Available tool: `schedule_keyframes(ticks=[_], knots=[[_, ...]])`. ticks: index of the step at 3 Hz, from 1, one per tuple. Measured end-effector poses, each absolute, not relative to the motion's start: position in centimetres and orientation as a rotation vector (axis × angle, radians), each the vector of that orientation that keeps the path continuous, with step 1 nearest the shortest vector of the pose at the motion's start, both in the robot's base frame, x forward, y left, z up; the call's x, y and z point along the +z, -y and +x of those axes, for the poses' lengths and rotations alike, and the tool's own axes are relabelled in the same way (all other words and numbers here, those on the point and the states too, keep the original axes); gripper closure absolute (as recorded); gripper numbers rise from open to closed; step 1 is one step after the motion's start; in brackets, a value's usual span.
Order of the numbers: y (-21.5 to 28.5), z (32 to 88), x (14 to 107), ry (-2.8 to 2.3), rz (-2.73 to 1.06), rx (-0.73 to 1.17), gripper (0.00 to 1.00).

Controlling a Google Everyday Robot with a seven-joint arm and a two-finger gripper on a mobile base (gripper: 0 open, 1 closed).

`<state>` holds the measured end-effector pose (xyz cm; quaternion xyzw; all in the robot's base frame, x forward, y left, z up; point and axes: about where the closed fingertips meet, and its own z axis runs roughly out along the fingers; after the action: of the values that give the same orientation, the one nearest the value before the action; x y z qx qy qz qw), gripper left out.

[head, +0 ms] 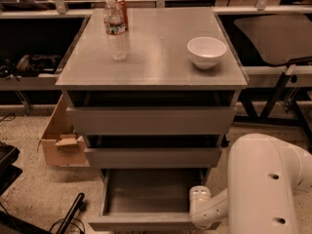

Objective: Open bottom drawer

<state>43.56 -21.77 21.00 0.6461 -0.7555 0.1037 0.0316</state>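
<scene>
Opening the bottom drawer: late stage, drawer already out.
The bottom drawer stands pulled well clear of the cabinet, its bare grey interior exposed, just left of the gripper at its front right corner. The gripper is closed; whether it is holding the front cannot be told. Judged nearly done; at most a final pull and release remain.

bottom drawer: grey, flat handleless front, plain box interior
state: pulled out, open, level
place: 6 o'clock in view
gripper: at drawer's 4 o'clock front corner
</scene>
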Motion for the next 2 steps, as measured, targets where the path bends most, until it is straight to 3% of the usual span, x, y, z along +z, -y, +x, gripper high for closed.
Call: schedule_keyframes(ticks=[1,2], knots=[[21.77,43.56,21.0,2.327,1.99,0.319,0.84],[21.77,43.55,21.0,2.327,1.99,0.319,0.61]])
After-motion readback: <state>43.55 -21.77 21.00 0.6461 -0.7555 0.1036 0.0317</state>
